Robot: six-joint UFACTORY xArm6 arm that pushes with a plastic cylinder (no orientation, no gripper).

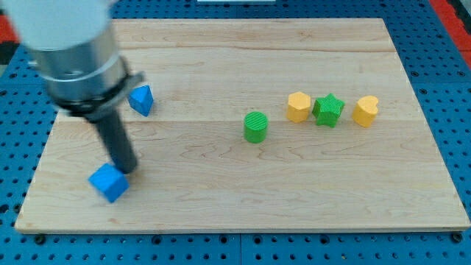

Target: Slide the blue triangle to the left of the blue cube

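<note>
My tip [126, 169], the lower end of the dark rod, sits in the lower left of the frame, touching or just beside the upper right edge of the blue cube [109, 182]. No claw on this arm: the rod is plain, so there is nothing to be apart, together or clamped. The rod runs up and to the view's left into a blurred grey cylindrical housing that fills the upper left corner.

Blue cube: near the surface's lower left corner, close to the bottom edge. Blue triangle [141, 100]: in the upper left of the frame, above and slightly right of the cube, just right of the grey housing, well apart from the cube and not touching the rod.

Centre of frame: green cylinder [255, 126], standing alone. To its upper right, a row of three: yellow hexagonal block [298, 107], green star [328, 110] just beside it, possibly touching, then a yellow heart-like block [365, 111] near the star but apart.

Surface [221, 199]: pale wooden board, grain running left to right, seams visible near the top. Around it: blue perforated base [456, 132] with a regular hole grid. A red patch shows at the upper left and upper right edges of the frame, too blurred to identify.
</note>
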